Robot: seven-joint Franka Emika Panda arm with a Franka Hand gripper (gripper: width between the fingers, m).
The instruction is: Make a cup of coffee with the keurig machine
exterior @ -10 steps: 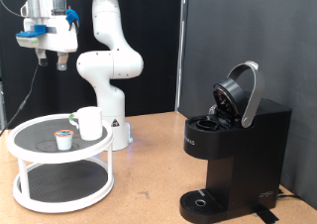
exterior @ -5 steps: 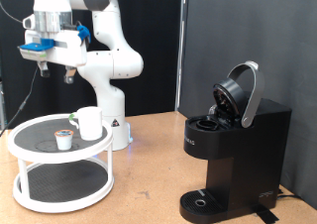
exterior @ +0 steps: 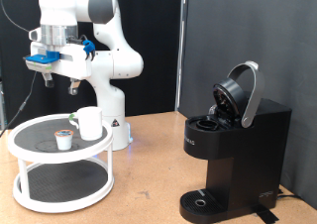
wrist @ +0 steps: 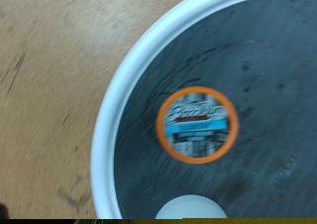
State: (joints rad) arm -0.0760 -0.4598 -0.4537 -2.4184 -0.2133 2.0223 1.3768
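At the exterior view's left, the gripper (exterior: 59,88) hangs above the round shelf (exterior: 20,145), holding nothing; its fingers are wide open. The cup (exterior: 90,123) and pod (exterior: 64,138) sit there untouched. The keurig machine (exterior: 233,155), far right, stands with lid open.

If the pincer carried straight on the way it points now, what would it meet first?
Probably the coffee pod lying on the round tray: the wrist view looks right down at it. The pincer hangs well above.
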